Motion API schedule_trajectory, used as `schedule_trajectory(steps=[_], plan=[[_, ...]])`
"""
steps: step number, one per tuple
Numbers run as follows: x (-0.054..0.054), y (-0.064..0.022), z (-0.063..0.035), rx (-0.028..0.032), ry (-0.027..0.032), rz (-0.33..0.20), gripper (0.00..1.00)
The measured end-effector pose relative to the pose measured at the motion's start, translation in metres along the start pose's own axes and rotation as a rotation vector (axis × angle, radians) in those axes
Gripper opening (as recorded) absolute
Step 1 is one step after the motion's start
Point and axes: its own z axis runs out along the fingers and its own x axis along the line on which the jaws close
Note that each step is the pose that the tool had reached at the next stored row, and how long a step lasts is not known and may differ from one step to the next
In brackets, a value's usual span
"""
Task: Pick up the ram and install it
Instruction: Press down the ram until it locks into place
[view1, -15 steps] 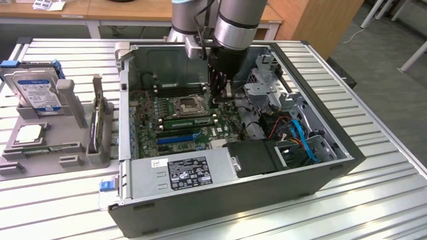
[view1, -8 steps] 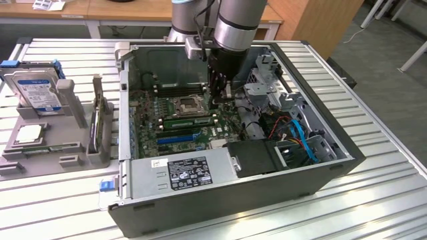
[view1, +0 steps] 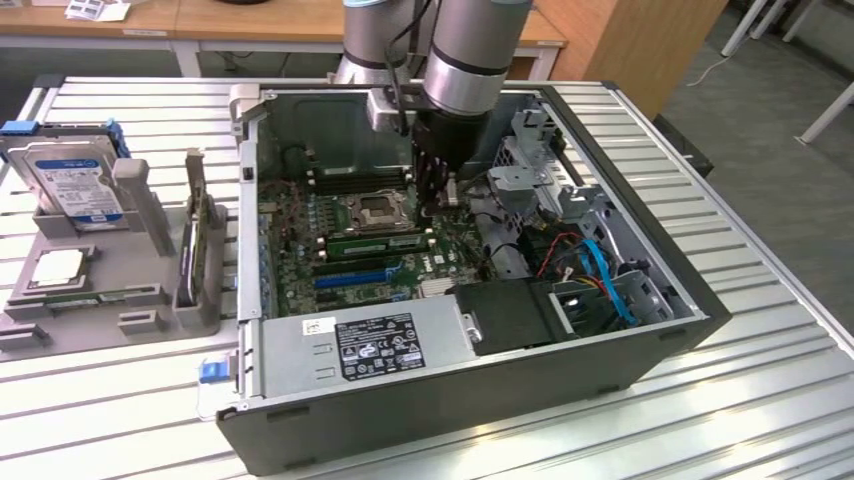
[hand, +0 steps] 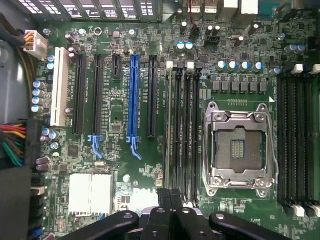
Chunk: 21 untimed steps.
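Inside the open computer case (view1: 667, 330), a long green ram (view1: 380, 241) stick lies along the black slots just in front of the CPU socket (view1: 370, 208) on the motherboard (view1: 296, 235). It looks seated in a slot. My gripper (view1: 438, 195) hangs low over the board, just to the exterior view's right of the socket and above the stick's end. In the wrist view its black fingers (hand: 165, 197) are pressed together with nothing between them, over one end of the black memory slots (hand: 182, 130) beside the socket (hand: 240, 145).
A grey fixture (view1: 198, 250) on the exterior view's left holds a hard drive (view1: 74, 180) and small parts. The power supply (view1: 360, 345), a drive cage (view1: 534, 150) and blue cables (view1: 601, 270) crowd the case. Blue and black expansion slots (hand: 133, 95) run beside the memory slots.
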Motion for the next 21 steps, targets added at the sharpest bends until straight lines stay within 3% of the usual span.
schedule_trajectory(steps=[12, 21], plan=[[0.0, -0.0023, 0.021, 0.0019, 0.0002, 0.0, 0.11], [0.0, -0.0026, 0.0255, 0.0018, 0.0014, 0.0, 0.11]])
